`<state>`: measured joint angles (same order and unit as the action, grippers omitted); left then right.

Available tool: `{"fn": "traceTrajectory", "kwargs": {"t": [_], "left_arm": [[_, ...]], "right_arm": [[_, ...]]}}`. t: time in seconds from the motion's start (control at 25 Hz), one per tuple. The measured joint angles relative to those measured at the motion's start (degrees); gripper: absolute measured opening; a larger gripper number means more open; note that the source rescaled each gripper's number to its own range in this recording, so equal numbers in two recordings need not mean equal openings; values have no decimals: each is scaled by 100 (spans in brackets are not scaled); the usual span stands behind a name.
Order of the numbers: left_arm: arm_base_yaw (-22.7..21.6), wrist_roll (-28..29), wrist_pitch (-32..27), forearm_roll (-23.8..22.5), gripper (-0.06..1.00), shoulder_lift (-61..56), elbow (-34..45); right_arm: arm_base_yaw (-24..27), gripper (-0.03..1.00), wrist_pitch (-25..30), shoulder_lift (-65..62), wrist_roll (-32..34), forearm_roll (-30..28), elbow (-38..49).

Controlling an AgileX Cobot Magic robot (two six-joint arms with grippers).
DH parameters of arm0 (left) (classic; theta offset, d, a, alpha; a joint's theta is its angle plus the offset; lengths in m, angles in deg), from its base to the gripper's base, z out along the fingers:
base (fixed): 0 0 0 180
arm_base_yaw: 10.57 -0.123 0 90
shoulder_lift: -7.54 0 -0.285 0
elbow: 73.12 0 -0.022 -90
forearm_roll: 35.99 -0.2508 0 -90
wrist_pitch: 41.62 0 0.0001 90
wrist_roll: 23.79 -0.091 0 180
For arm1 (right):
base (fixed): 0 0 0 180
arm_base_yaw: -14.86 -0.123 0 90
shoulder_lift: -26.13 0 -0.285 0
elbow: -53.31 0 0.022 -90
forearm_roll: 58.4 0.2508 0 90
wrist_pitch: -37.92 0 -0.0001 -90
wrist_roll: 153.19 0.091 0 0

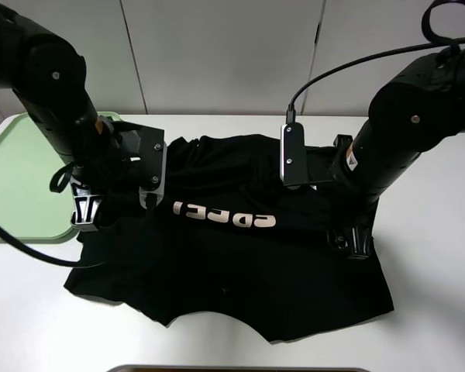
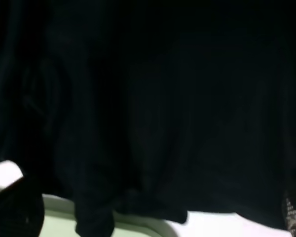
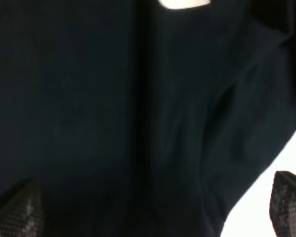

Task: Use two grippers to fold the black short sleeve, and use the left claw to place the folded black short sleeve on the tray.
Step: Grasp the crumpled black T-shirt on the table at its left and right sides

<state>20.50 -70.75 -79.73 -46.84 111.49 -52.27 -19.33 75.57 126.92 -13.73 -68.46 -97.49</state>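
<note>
Shirt (image 2: 163,98) fills wrist views; L pincer (image 1: 86,208) tips barely visible.

The black short sleeve (image 1: 232,263) is plain black, crossed by one row of pale pinkish-white block letters (image 1: 223,215). The tray (image 1: 15,178) is pale mint green, the table (image 1: 434,256) white, the arms (image 1: 50,85) black. The pads (image 3: 287,202) of the right gripper (image 3: 150,212) show a fine grey grid.

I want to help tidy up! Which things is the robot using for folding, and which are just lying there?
For the job: black T-shirt, green tray, left fingers, right fingers.
Just there: white table, dark strip at the picture's bottom edge.
</note>
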Motion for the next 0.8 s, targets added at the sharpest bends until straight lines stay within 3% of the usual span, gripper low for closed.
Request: {"fn": "traceTrajectory", "kwargs": {"t": [0.36, 0.8], "left_arm": [[-18, 0, 149, -63, 96, 682, -319], [-421, -133, 251, -44, 96, 1007, -466]], "right_arm": [[0, 100, -298, 79, -18, 6, 0], [0, 100, -516, 493, -25, -8, 0]]}}
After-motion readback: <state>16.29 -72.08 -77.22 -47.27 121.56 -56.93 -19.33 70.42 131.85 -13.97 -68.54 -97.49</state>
